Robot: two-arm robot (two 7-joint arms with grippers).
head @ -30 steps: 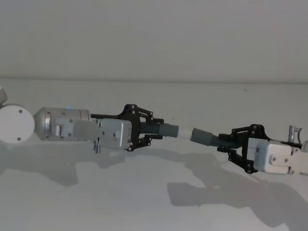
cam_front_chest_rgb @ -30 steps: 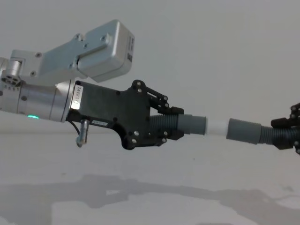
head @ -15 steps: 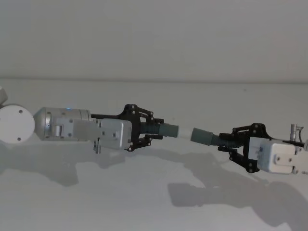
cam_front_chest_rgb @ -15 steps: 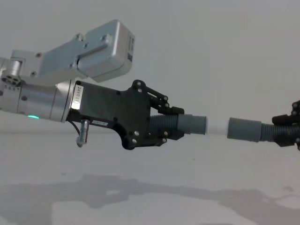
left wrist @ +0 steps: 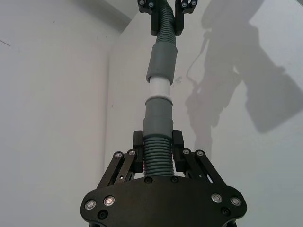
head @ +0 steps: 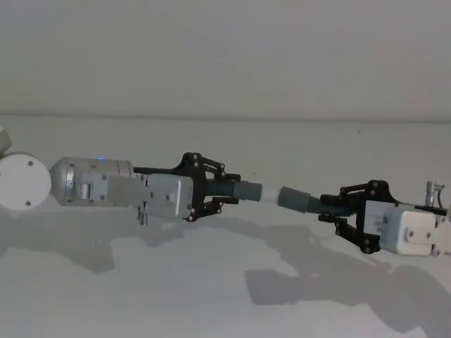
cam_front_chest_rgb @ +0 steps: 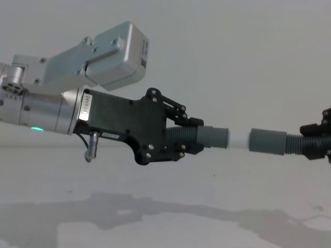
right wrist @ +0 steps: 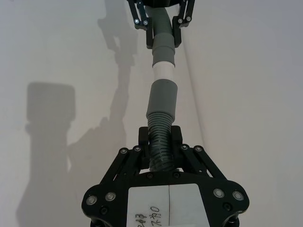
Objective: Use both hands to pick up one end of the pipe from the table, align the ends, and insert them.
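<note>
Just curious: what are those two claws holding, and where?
Each grips a hose piece by its ribbed part: left claw the white-tipped hose, right claw the plain-ended hose.

A white label (right wrist: 166, 205) is seen on the back of the right gripper (right wrist: 160, 135) in the right wrist view; handwritten characters lie at its 6 o'clock edge, but they cannot be read with certainty. A small vertical line of print is seen on the left wrist's silver collar (cam_front_chest_rgb: 86, 107) in the chest view, too small to be read.
</note>
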